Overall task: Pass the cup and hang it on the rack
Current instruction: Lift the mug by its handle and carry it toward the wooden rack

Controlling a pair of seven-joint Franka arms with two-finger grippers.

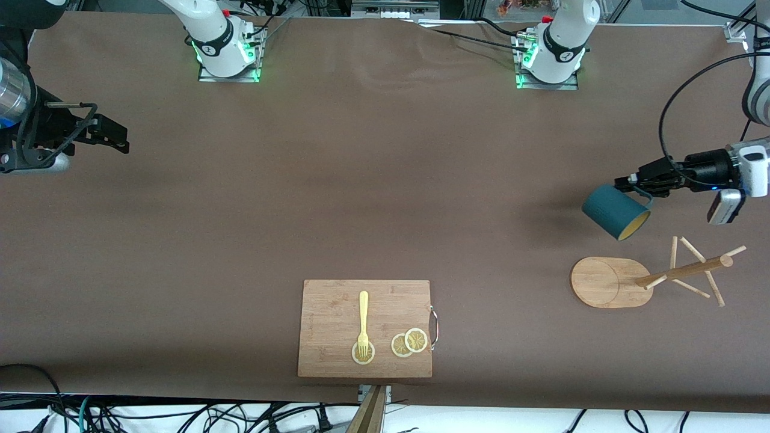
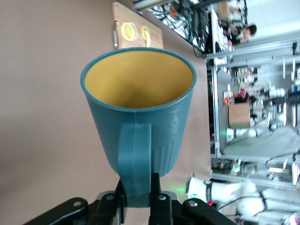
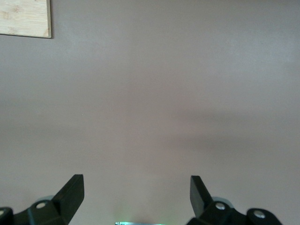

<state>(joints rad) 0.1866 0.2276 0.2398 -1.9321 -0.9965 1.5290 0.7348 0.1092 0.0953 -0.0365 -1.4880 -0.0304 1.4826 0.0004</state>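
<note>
The dark teal cup [image 1: 616, 211] hangs in the air, tilted so its yellowish inside shows, over the brown table close to the rack. My left gripper [image 1: 639, 187] is shut on the cup's handle. In the left wrist view the cup [image 2: 138, 108] fills the middle, and the left gripper [image 2: 137, 186] pinches the handle between its black fingers [image 2: 157, 185]. The wooden rack [image 1: 604, 281] has an oval base, and its pole and thin pegs [image 1: 692, 269] are bare. My right gripper [image 1: 111, 135] waits open over the right arm's end of the table; the right gripper [image 3: 136, 187] holds nothing.
A wooden cutting board [image 1: 366, 328] with a metal handle lies near the table's front edge. It carries a yellow fork [image 1: 363, 322] and lemon slices [image 1: 409, 343]. The board [image 2: 136, 30] shows past the cup, and its corner [image 3: 23, 18] shows in the right wrist view.
</note>
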